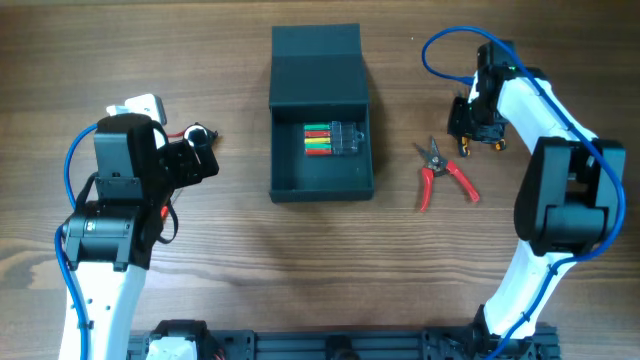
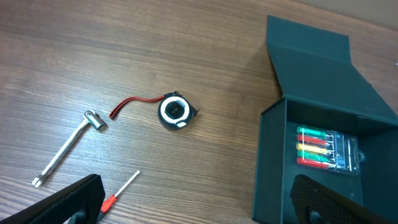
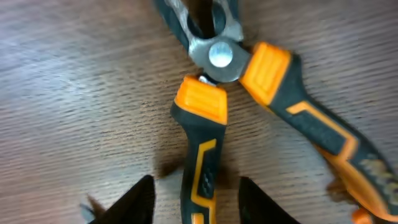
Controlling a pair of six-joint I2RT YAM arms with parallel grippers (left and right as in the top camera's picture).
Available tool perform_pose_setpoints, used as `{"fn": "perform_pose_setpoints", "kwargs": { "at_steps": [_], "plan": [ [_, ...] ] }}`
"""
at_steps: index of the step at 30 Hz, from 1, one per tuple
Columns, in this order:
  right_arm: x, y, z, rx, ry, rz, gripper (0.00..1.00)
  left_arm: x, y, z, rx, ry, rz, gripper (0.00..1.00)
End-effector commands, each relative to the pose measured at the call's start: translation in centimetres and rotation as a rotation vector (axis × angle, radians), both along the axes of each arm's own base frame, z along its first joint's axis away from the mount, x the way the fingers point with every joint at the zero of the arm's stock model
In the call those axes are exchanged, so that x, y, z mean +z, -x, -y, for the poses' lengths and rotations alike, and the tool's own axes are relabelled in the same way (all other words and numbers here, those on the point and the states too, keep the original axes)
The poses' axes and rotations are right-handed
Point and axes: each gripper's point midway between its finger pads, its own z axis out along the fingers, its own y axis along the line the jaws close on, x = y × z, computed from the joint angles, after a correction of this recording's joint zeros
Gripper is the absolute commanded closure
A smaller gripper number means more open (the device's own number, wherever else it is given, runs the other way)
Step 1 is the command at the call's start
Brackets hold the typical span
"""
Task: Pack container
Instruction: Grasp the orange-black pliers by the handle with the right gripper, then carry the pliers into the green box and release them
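The right gripper (image 3: 198, 193) has fingers (image 3: 140, 202) parted either side of one orange pliers (image 3: 221, 56) handle, not touching, so I'd centre before squeezing; the open container (image 1: 320, 188) sits well off to their left, and the left gripper (image 2: 196, 186) gapes empty.

A brown wood-grain table (image 1: 240, 290) fills every view, evenly lit with soft shadows.
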Motion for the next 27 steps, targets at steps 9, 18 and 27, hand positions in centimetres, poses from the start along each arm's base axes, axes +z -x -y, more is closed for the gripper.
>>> {"fn": "perform_pose_setpoints", "kwargs": {
  "at_steps": [9,18,27],
  "plan": [
    [-2.4,1.2,0.0,0.002,0.040,-0.080,0.96,0.8,-0.2,-0.3,0.000,-0.014,0.019,0.00],
    [1.7,0.3,1.2,0.045,0.115,0.001,0.96,0.8,-0.2,-0.3,0.000,-0.014,0.019,0.00],
    [15.5,-1.9,-1.8,0.158,-0.010,0.391,0.96,0.8,-0.2,-0.3,0.000,-0.014,0.019,0.00]
  ]
}}
